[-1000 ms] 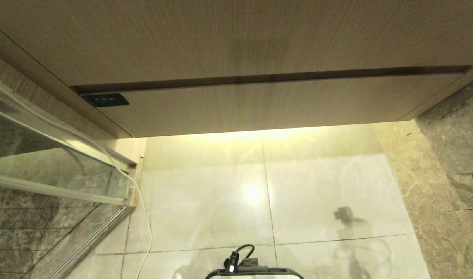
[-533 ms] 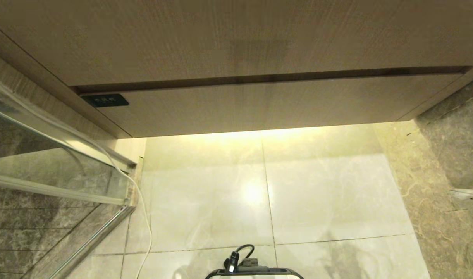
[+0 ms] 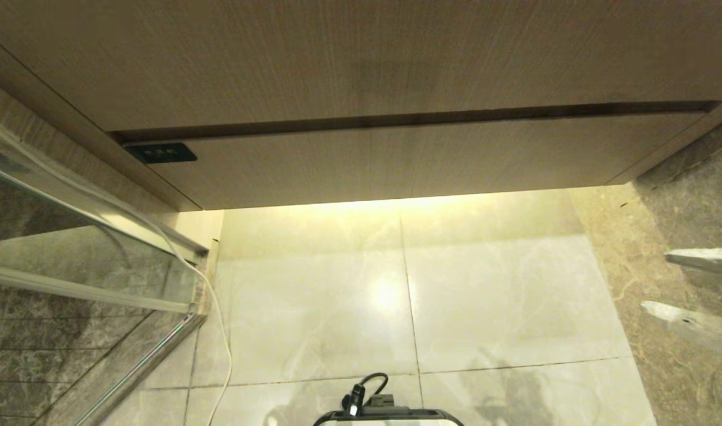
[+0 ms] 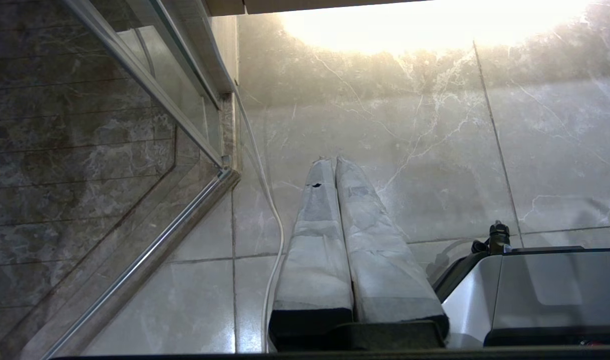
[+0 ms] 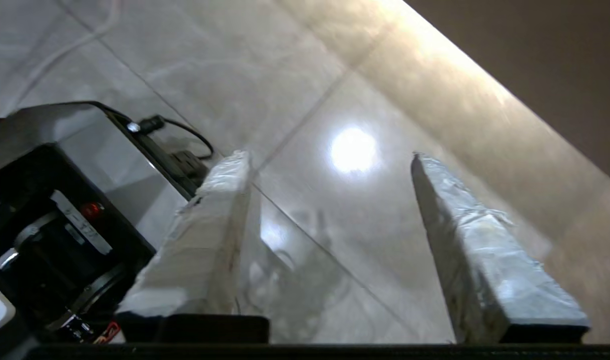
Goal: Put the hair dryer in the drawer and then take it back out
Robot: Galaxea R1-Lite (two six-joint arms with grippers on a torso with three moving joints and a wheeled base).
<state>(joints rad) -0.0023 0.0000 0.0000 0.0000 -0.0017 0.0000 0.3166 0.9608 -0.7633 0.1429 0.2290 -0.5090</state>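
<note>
The drawer (image 3: 396,160) sits closed at 12 o'clock in the head view. The right end effector (image 3: 653,283) enters at 3 o'clock, wide and empty. Only the left wrist view shows the left end effector (image 4: 333,161), pressed together over the floor (image 4: 434,150). The dryer appears nowhere.

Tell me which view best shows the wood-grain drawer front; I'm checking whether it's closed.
The head view: the light wood-grain drawer front spans it, closed flush. The left wrist view catches only its bottom edge; the right wrist view only a dark corner.
</note>
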